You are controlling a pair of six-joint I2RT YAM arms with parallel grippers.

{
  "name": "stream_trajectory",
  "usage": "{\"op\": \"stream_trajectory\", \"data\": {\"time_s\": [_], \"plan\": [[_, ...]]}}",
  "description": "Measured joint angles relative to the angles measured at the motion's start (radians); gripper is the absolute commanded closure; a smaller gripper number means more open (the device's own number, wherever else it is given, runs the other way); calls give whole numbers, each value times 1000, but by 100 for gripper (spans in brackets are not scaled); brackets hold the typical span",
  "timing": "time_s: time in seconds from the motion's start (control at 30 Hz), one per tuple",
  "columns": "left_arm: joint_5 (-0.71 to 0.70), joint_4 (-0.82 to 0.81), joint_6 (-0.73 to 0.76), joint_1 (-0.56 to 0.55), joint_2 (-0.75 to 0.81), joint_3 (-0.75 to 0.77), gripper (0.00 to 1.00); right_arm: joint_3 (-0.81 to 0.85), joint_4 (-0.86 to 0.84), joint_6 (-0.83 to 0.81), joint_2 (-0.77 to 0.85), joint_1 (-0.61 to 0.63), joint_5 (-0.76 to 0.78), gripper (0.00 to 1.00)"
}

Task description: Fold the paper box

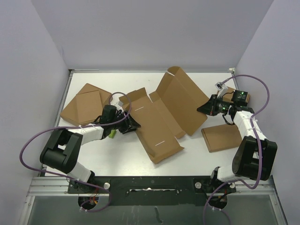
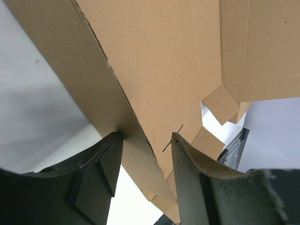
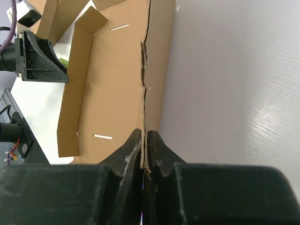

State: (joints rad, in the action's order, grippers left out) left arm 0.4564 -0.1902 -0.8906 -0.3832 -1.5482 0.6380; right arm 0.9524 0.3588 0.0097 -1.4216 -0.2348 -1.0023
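At 3 o'clock the right claw (image 3: 144, 137) pinches an edge of the paper box (image 1: 161, 117) — at 9 o'clock the left claw (image 2: 145, 140) stands part-open astride its flap.

Spare items laid out on a white bench (image 1: 117, 161)
One flat brown rectangular cardboard box (image 1: 86, 104) is seen at the bench's far left and a second flat brown cardboard box (image 1: 221, 137) at the near right; a small green block (image 1: 112, 134) is set near the first.

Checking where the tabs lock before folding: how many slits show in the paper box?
2. The far slit sits toward the paper box's far end, the near slit by its near corner. More may be hidden.
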Motion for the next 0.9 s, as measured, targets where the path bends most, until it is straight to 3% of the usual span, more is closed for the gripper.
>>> {"op": "stream_trajectory", "data": {"time_s": [0.47,0.73,0.9], "plan": [[-14,-48,16,66,95,-39,53,0,-5,-3,-21,0,0,100],[-19,110,128,123,104,37,55,0,14,-3,-21,-1,-6,100],[-59,214,198,130,114,66,64,0,19,-3,-21,-14,-13,100]]}}
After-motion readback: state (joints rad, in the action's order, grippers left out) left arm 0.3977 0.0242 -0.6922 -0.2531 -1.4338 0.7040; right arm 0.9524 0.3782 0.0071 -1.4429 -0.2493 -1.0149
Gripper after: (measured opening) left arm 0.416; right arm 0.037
